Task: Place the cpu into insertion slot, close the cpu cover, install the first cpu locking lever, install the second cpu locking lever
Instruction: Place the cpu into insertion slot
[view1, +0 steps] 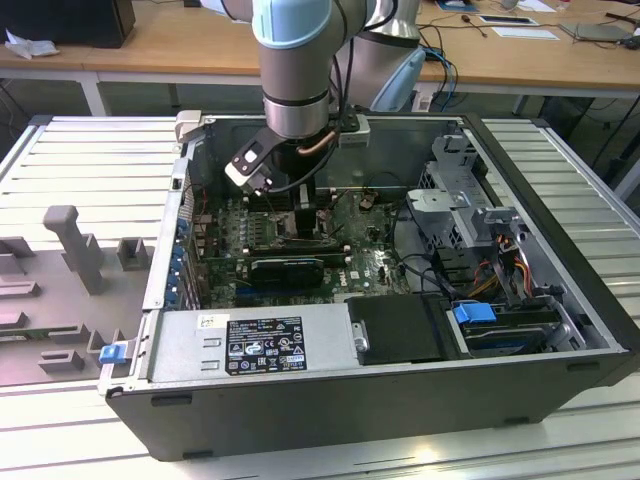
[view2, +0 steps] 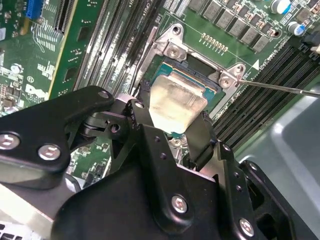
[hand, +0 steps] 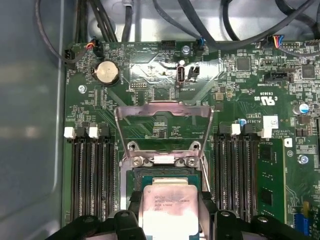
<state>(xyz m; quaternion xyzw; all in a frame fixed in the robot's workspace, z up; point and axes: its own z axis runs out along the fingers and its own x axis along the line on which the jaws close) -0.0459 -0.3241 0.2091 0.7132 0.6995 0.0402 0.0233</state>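
The cpu (view2: 177, 102), a pale silvery square chip, sits between my gripper's black fingers (view2: 202, 135) just over the insertion slot (view2: 200, 67). In the first wrist view the cpu (hand: 167, 207) is low over the black-framed insertion slot (hand: 165, 172), and my gripper (hand: 169, 222) is shut on its two sides. The cpu cover (hand: 162, 107), a thin metal frame with a window, stands swung up behind the socket. A thin locking lever (view2: 280, 88) sticks out sideways from the socket corner. In the exterior view my gripper (view1: 300, 215) reaches down into the open computer case.
Long black memory slots (hand: 90, 175) run on both sides of the socket (hand: 240, 170). A black expansion card (view1: 290, 268), a power supply (view1: 250, 345) and a drive cage (view1: 470, 200) with cables crowd the case. A coin battery (hand: 106, 73) sits beyond the cover.
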